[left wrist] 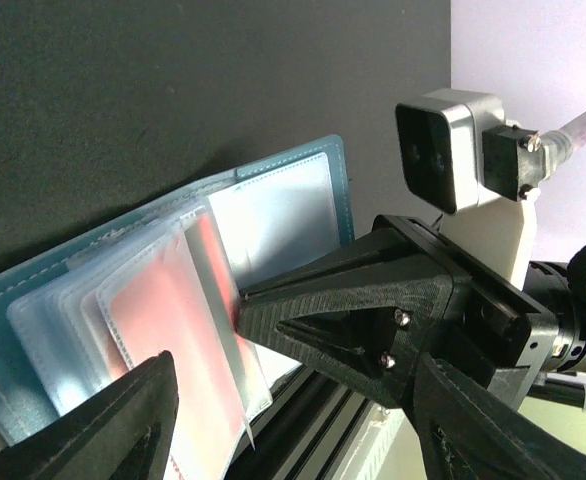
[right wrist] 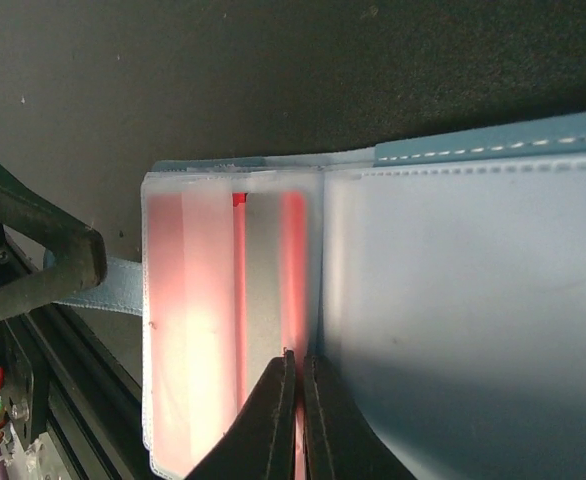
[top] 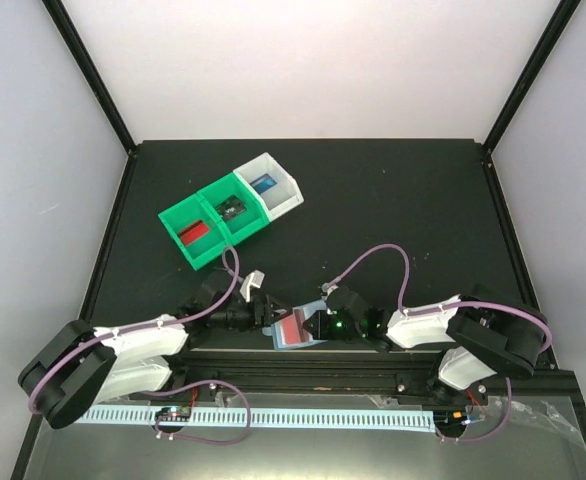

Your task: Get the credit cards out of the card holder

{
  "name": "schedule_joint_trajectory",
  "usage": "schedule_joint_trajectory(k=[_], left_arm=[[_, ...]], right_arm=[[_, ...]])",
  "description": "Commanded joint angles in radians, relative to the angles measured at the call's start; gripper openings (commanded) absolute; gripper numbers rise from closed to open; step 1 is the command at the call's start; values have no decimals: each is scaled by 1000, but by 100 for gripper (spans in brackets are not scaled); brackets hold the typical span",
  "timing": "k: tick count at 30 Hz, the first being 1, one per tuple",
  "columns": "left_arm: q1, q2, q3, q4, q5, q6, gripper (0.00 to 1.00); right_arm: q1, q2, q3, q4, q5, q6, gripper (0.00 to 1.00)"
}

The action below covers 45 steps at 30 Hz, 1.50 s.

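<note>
Right wrist view: the right claw [right wrist: 295, 400] has its fingers pressed together on the near edge of the card holder [right wrist: 473, 300], at the seam where the frosted pockets meet the pale blue panel, and it seems to steady the holder by that thin edge. Just beside its tips a red card [right wrist: 173, 330] sits inside the pockets. The left claw [left wrist: 203, 335] is spread, one finger on each side of the fanned pockets. Its upper tip is at or almost at the leaf over the red card, and it grips nothing. From above, the holder lies tilted between the two claws at the near edge of the tabletop [top: 393, 200]. Well apart, the green bins [top: 168, 218] hold a second red card [top: 193, 233] and a dark card [top: 231, 208], and the white bin [top: 288, 195] holds a blue card [top: 264, 184]. The step in hand looks like drawing out the last card. The left claw must close on the card alone, not the pocket plastic, and pull along the pocket while the right holds firm.
</note>
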Motion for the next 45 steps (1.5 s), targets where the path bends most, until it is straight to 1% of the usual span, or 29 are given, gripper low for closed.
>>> schedule_joint_trajectory(k=[1, 10, 25, 36, 41, 45], left_arm=[[-7, 22, 40, 41, -20, 19, 66], [-7, 26, 39, 11, -28, 37, 70], [-8, 47, 53, -14, -21, 40, 72], [-7, 77, 57, -3, -13, 40, 72], [-7, 99, 57, 36, 1, 31, 72], [-8, 123, 63, 67, 13, 22, 68]], right_arm=[[6, 9, -18, 13, 9, 6, 6], [5, -13, -20, 0, 18, 6, 6], [6, -27, -20, -21, 32, 8, 6], [6, -46, -18, -35, 49, 12, 6], [5, -47, -18, -33, 49, 12, 6], [4, -42, -18, -25, 45, 13, 6]])
